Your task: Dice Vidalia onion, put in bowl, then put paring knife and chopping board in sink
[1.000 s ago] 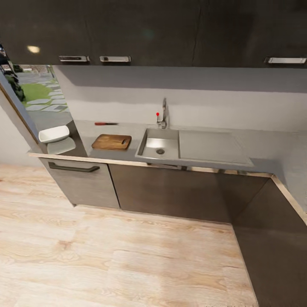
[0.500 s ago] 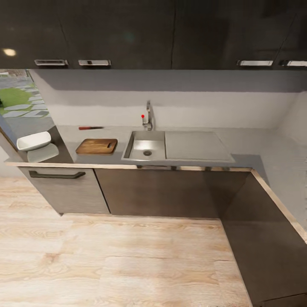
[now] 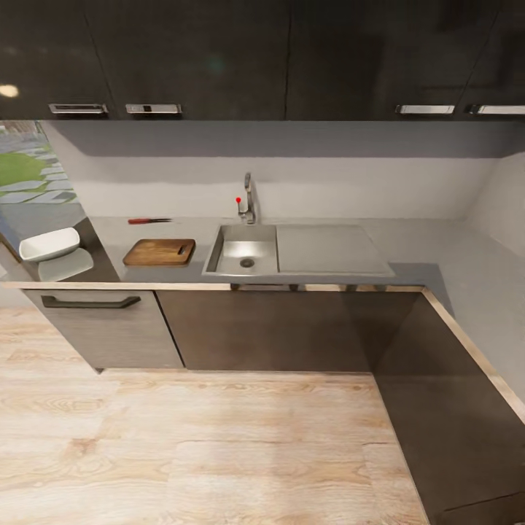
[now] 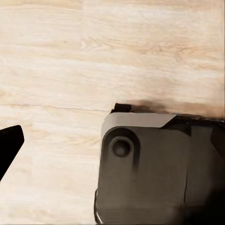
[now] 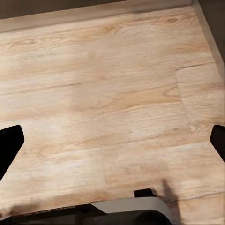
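Note:
In the head view the steel sink point(image 3: 219, 254) lies in the countertop point(image 3: 430, 244), with its tap point(image 3: 248, 198) behind the basin. I cannot make out the Vidalia onion in the basin from here. Left of the sink rests the chopping board point(image 3: 159, 252), and the red-handled paring knife point(image 3: 148, 220) lies behind it near the wall. The white bowl point(image 3: 49, 243) stands at the counter's far left end. My right gripper point(image 5: 112, 147) is open above the wooden floor. My left gripper point(image 4: 112, 147) hangs open over the robot's dark base point(image 4: 154, 173), with both fingertips point(image 4: 9, 145) showing.
Grey cabinet fronts point(image 3: 262, 328) run under the counter, and the counter turns a corner at the right point(image 3: 474, 350). Dark wall cupboards point(image 3: 219, 58) hang above. Light wooden floor point(image 3: 219, 445) lies between me and the cabinets. A window point(image 3: 29, 175) is at the far left.
The whole head view has shifted, so the camera has moved: the counter now sits further left and a little lower in the picture. Nothing on the counter has moved.

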`<state>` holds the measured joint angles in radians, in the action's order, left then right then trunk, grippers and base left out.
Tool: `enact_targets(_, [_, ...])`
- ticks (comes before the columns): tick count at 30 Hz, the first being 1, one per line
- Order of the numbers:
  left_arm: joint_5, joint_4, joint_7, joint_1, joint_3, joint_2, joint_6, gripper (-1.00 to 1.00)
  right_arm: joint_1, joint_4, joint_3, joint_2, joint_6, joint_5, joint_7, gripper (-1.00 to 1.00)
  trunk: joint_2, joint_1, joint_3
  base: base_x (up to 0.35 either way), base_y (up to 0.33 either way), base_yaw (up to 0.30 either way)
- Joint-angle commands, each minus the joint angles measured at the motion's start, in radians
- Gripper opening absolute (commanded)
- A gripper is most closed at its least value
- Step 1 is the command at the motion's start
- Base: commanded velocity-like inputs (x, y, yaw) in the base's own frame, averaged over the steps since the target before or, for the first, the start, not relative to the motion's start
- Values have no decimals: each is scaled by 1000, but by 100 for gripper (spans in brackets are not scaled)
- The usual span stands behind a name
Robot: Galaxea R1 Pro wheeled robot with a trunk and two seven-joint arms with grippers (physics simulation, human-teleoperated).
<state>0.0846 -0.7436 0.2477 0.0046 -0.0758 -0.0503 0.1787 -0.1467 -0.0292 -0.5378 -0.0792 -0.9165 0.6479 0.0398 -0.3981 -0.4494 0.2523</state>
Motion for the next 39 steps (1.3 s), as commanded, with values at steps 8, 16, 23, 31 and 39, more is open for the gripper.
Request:
enact_targets(8, [7,-534,4,-7,-50,-17,446,100,-1,0,-8,1,57,7,3,100,-2,-1,1,0,0,0])
enact_targets(16, [-11,-718,9,-112,-155,-85,658,100,-1,0,-8,2,60,7,3,100,-2,-1,1,0,0,0])
enact_targets(23, [-16,-777,12,-330,-175,-96,805,100,-1,1,-8,3,63,6,6,100,-2,-1,1,0,0,0])
enact_targets(31, [-4,-616,12,-800,-174,-102,836,100,-1,0,-8,4,157,6,4,100,-2,-1,1,0,0,0])
enact_targets(39, [128,-366,11,-1132,-174,-103,837,100,-1,0,-8,4,163,5,4,100,-2,-1,1,0,0,0])
